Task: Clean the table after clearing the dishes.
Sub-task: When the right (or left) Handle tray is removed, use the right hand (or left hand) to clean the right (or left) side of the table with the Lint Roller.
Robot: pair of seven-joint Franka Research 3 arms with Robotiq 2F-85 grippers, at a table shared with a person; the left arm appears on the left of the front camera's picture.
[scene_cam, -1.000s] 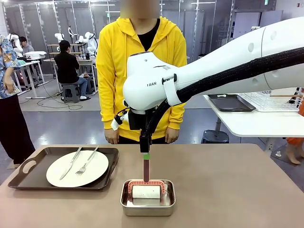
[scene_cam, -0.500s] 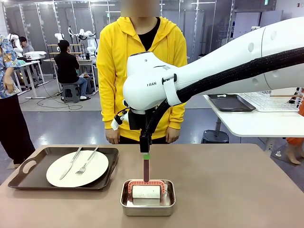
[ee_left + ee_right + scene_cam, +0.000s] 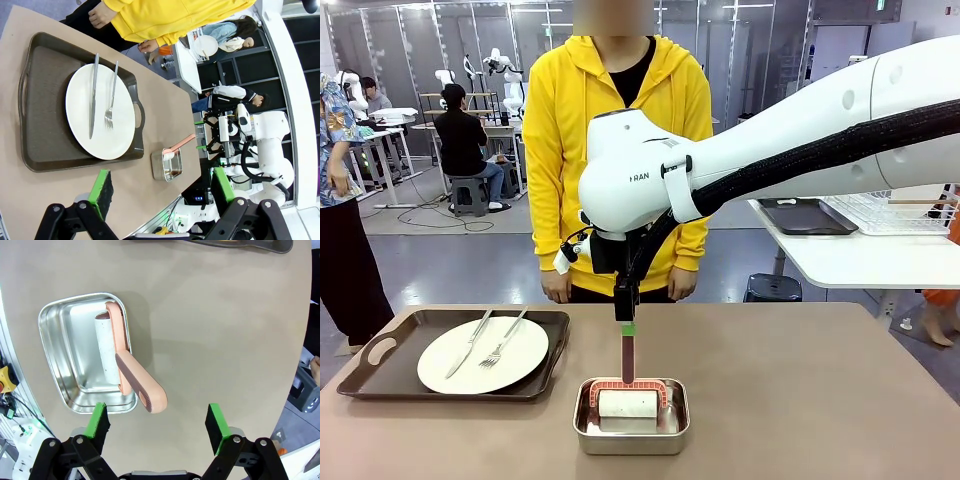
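Taupe-brown table (image 3: 800, 390), matte rect. top, spans the full width of the front view. Directly on it are 2 items: a dark brown handled tray (image 3: 420, 330) on robot's L side, far rim close to the table's far edge, handle cut-out facing L; and a small rect. steel pan (image 3: 630, 445) approx. centre, near the robot-side edge. Tray & pan are near each other but not touching, w/ a strip of tabletop showing between.
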